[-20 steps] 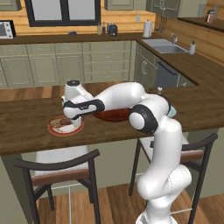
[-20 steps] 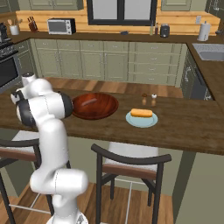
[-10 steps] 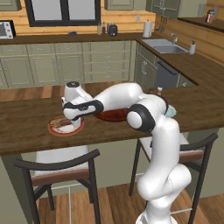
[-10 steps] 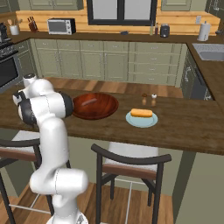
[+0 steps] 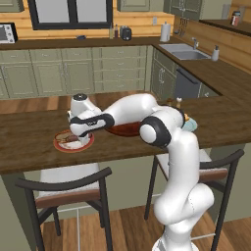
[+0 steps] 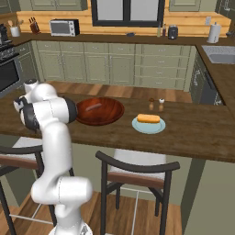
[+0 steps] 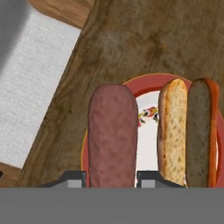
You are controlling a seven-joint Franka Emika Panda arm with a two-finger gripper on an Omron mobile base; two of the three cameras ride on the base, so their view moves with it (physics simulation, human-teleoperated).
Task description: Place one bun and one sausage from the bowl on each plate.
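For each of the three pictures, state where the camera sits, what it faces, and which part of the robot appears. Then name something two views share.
Left base view: behind the arm on its left, facing the counter; the arm reaches left over the red-rimmed plate.
Right base view: behind on its right, facing the bowl and teal plate holding a yellow bun; arm at left.
Hand view: on the hand, looking down at the red-rimmed plate with a tan bun; the gripper holds a sausage.
Shared: both base views show the bowl.
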